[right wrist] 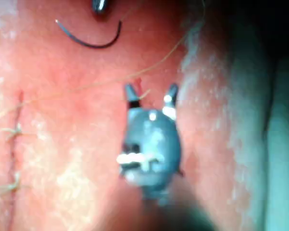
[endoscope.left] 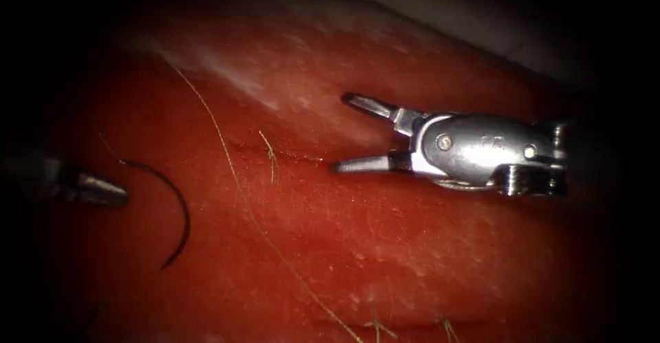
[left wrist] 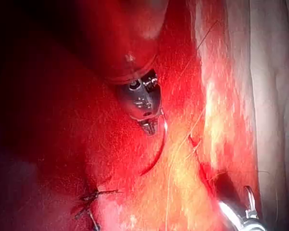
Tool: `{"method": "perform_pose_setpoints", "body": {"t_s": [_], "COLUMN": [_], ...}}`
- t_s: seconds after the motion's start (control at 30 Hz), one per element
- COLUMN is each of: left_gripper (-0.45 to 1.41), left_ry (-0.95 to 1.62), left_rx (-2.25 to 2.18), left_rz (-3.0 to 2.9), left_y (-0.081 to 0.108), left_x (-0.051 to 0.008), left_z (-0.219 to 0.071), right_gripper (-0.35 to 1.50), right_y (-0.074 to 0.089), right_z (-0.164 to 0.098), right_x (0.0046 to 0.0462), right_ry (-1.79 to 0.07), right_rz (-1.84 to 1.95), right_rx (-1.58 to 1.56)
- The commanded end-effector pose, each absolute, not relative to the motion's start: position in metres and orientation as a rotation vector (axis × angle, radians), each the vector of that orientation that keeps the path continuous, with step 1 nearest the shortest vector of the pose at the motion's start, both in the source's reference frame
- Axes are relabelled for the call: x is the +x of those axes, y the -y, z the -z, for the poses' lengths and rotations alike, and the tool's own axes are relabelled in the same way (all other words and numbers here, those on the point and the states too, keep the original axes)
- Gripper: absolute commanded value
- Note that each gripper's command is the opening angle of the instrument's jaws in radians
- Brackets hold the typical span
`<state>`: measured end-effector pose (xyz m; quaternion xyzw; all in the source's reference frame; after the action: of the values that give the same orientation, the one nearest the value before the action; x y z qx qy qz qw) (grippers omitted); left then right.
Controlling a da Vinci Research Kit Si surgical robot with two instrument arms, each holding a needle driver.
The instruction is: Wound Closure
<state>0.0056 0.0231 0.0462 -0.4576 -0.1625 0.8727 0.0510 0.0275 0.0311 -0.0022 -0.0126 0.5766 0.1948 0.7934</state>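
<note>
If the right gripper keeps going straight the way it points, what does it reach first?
The right gripper, open and empty, points left across the tissue. First in line looks like the short thread end at the cut, then the long thread. The needle lies farther left, by the left gripper. Depth is uncertain.

Endoscope above and in front, wrist views close along their shafts, all sharing the needle (endoscope.left: pixel 175 212).

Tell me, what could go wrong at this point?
The curved needle lies loose on the tissue beside the left tool, so it might swivel or slip. The loose thread lying across the tissue could snag the right tool's open, empty jaws close by.
</note>
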Motion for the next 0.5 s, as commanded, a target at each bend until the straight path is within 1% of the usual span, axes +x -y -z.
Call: {"method": "perform_pose_setpoints", "body": {"t_s": [0.03,0.1,0.17,0.23,0.3,0.5], "left_gripper": [0.3,0.42,0.5,0.54,0.62,0.6], "left_ry": [0.614,0.701,0.761,0.798,0.823,0.887], "left_rx": [-1.274,-1.175,-1.114,-1.084,-1.012,-0.943], "left_rz": [-2.652,-2.638,-2.612,-2.589,-2.596,-2.618], "left_y": [-0.022,-0.0216,-0.0215,-0.0217,-0.0224,-0.0238], "left_x": [0.0059,0.0068,0.0078,0.0092,0.0105,0.0136], "left_z": [-0.0473,-0.0476,-0.0476,-0.0476,-0.0473,-0.0432], "right_gripper": [1.48,1.48,1.48,1.46,1.46,1.43], "right_y": [-0.0312,-0.0312,-0.0312,-0.0311,-0.0311,-0.0313], "right_z": [0.0018,0.0018,0.0018,0.0018,0.0018,0.0018], "right_x": [0.0282,0.0281,0.0279,0.0276,0.0272,0.0262], "right_ry": [-1.243,-1.244,-1.244,-1.247,-1.249,-1.247], "right_rz": [-0.416,-0.415,-0.414,-0.41,-0.408,-0.409], "right_rx": [-0.029,-0.028,-0.027,-0.023,-0.021,-0.021]}}
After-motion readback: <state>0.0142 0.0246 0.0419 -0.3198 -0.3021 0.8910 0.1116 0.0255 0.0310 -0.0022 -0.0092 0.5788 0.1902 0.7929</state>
